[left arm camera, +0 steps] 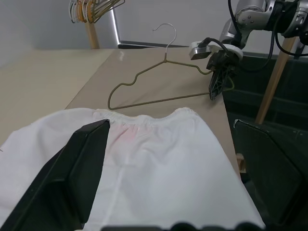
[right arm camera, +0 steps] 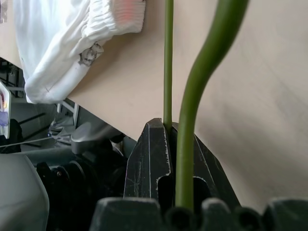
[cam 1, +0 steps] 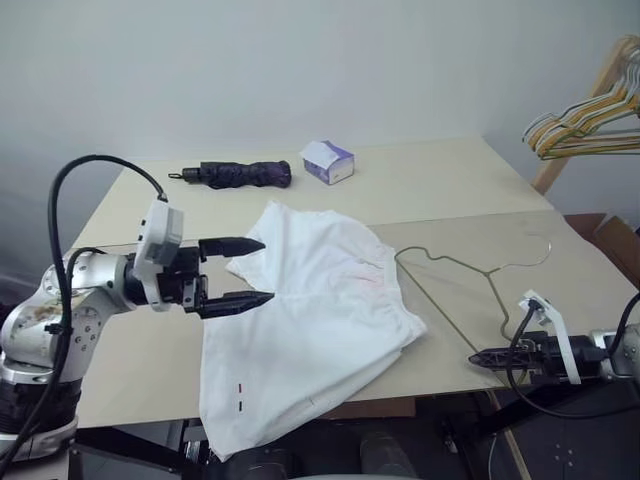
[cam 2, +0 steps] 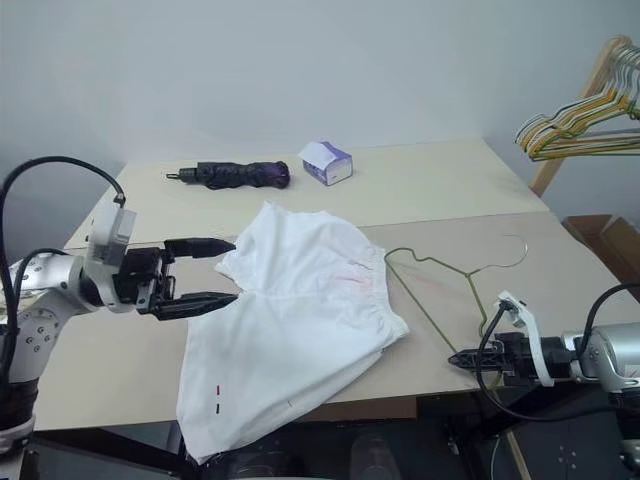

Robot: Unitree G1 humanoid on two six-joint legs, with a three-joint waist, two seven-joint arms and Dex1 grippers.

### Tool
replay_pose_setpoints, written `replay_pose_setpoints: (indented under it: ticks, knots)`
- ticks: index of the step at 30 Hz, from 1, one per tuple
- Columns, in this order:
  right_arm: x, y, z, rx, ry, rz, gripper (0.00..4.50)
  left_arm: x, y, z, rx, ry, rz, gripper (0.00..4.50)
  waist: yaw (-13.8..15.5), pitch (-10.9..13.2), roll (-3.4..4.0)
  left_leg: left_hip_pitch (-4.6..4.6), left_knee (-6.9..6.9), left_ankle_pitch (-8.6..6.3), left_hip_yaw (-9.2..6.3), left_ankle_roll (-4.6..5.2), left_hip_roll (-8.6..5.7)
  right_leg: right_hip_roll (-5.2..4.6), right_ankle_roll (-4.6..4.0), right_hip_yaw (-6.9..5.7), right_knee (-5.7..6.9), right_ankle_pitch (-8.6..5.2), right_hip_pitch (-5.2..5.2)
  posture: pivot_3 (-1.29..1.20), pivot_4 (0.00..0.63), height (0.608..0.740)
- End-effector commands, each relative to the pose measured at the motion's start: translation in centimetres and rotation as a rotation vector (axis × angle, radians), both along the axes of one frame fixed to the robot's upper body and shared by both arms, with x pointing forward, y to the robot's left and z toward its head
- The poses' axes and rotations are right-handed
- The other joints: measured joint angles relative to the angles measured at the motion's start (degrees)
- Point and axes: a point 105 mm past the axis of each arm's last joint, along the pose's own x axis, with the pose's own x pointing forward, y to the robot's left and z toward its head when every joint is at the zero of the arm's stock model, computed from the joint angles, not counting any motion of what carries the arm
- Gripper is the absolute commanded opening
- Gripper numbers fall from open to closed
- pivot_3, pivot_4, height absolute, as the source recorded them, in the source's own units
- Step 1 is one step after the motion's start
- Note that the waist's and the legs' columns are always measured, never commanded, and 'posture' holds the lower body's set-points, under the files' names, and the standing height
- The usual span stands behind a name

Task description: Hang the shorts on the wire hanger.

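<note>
Shorts (cam 1: 310, 310) not hung yet: you have them spread flat mid-desk, one leg drooping over near edge. Wire hanger (cam 1: 470, 275) lies beside waistband, right gripper (cam 1: 482, 358) clamped on its corner at near edge. Left gripper (cam 1: 255, 270) spread wide, empty, over shorts. Threading remains.

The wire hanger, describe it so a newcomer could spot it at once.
On the beige table, right of the white shorts, lies the wire hanger, flat, one corner pinched in the right gripper. It is single, thin and olive-grey, unlike the coloured hangers bunched on the rack.
</note>
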Motion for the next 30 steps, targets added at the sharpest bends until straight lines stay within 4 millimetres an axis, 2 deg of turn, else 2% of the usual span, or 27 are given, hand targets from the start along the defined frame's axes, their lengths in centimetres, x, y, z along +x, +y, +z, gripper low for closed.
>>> replay_pose_setpoints:
  ticks: [1,4,9,13,18,22,26,30]
  knots:
    - [0.4,0.6,1.1,0.031,-0.038,0.057,0.0,-0.1,0.0,0.7,0.019,-0.049,-0.01,4.48,0.0,0.0,0.0,0.0,0.0,0.0,0.0,0.0,0.0,0.0,0.0,0.0,0.0,0.0,0.0,-0.22,0.0,0.74]
    - [0.8,0.7,0.8,0.011,-0.043,0.062,0.0,0.0,0.0,0.6,0.027,-0.054,-0.008,4.48,0.0,0.0,0.0,-0.01,0.0,0.0,0.01,0.0,0.0,0.0,0.01,0.0,-0.01,-0.01,0.0,-0.21,0.0,0.74]
    - [1.7,-1.0,0.2,-0.034,-0.049,-0.043,0.0,-0.3,0.2,0.6,0.03,-0.058,-0.001,4.48,0.4,0.0,-0.01,-0.02,-0.01,-0.01,-0.02,-0.01,0.0,-0.01,0.01,-0.02,-0.03,0.0,-0.01,-0.19,0.0,0.74]
    - [1.7,-1.6,-0.1,-0.05,-0.05,-0.048,0.0,-0.5,0.4,0.5,0.032,-0.056,0.009,4.48,1.1,0.0,0.0,-0.03,-0.01,-0.01,-0.01,0.0,-0.01,-0.01,-0.01,-0.01,-0.02,0.01,-0.06,-0.19,0.0,0.74]
    - [1.7,-0.2,0.2,-0.012,-0.054,0.022,0.0,-0.4,0.4,0.4,0.039,-0.059,0.008,4.48,1.7,0.0,0.0,-0.01,0.02,-0.02,0.0,-0.01,-0.01,-0.01,0.0,-0.01,-0.03,0.0,-0.07,-0.19,0.0,0.74]
    - [1.3,1.1,1.3,0.064,-0.05,0.09,0.0,-0.2,0.4,0.5,0.037,-0.06,0.012,4.48,2.0,0.0,0.0,-0.03,0.02,-0.02,0.0,-0.01,-0.01,-0.02,0.01,-0.01,-0.04,-0.01,-0.07,-0.19,0.0,0.74]
    - [1.3,1.1,1.1,0.059,-0.046,0.115,0.0,-0.1,0.5,0.5,0.04,-0.058,0.018,4.48,2.2,0.0,-0.01,-0.04,0.02,-0.04,0.0,0.01,-0.01,-0.02,0.01,-0.02,-0.04,-0.01,-0.1,-0.18,0.0,0.74]
    - [2.7,2.6,0.2,0.004,-0.024,0.221,0.0,0.0,0.6,0.4,0.063,-0.053,0.009,4.48,1.7,0.0,-0.01,0.0,0.03,-0.05,0.07,0.0,0.01,-0.02,0.01,-0.01,-0.05,0.0,-0.09,-0.18,0.0,0.74]
